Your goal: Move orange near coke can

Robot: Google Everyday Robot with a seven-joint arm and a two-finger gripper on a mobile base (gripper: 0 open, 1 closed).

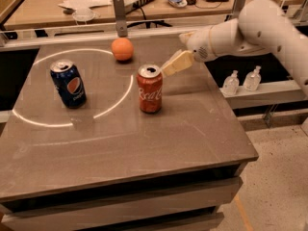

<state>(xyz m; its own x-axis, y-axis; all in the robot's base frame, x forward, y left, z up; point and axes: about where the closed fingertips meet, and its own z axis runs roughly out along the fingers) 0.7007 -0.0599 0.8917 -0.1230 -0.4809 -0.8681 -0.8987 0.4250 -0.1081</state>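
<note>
The orange (122, 49) sits on the grey table (144, 143) near its far edge, left of centre. The red coke can (149, 88) stands upright in the middle of the table, in front and to the right of the orange, about a can's height from it. My gripper (174, 64) hangs above the table just right of the coke can's top, at the end of the white arm (250, 30) that reaches in from the right. It holds nothing and touches neither the can nor the orange.
A dark blue Pepsi can (68, 83) stands upright at the table's left. A metal post (119, 14) rises behind the orange. Two small clear bottles (242, 81) stand on a ledge to the right. A cluttered desk (57, 6) lies behind.
</note>
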